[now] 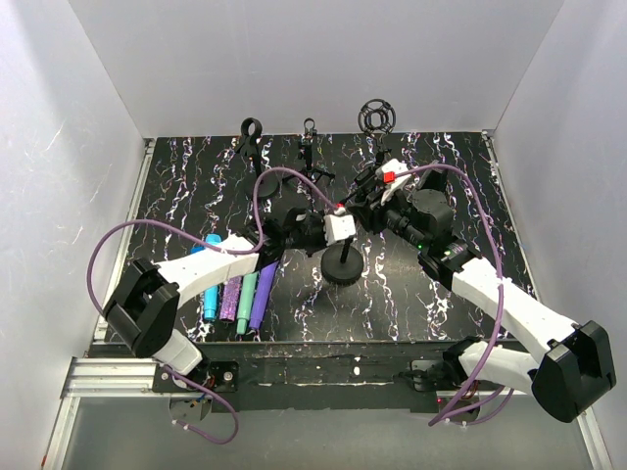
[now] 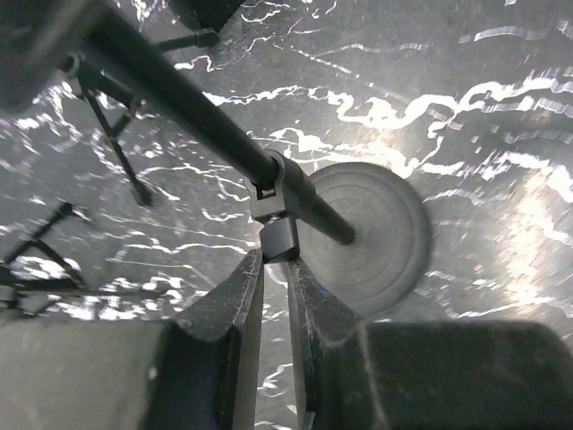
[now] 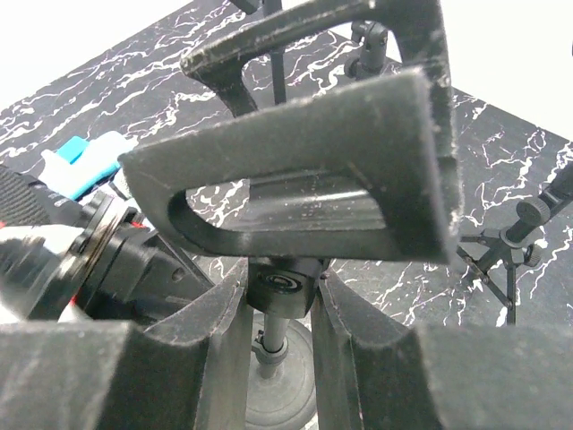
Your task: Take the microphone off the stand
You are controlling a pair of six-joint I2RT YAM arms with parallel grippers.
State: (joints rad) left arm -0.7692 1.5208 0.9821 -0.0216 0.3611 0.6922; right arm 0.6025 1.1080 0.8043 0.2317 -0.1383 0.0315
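The black microphone stand has a round base (image 1: 343, 266) and a pole (image 2: 179, 98). My left gripper (image 2: 275, 260) is shut on the small block of the pole's collar clamp (image 2: 279, 235); in the top view it (image 1: 348, 219) is just above the base. My right gripper (image 3: 282, 291) is shut on the joint block (image 3: 285, 288) under the stand's clip (image 3: 295, 161); in the top view it (image 1: 370, 198) is at the stand's top. A grey rounded body (image 3: 309, 202) shows through the clip's opening; I cannot tell whether it is the microphone.
Several coloured microphones (image 1: 235, 289) lie side by side at the left front. Two small stands (image 1: 251, 132) (image 1: 310, 132) and a ring shock mount (image 1: 376, 116) stand along the back edge. White walls close in the black marbled table (image 1: 431, 294).
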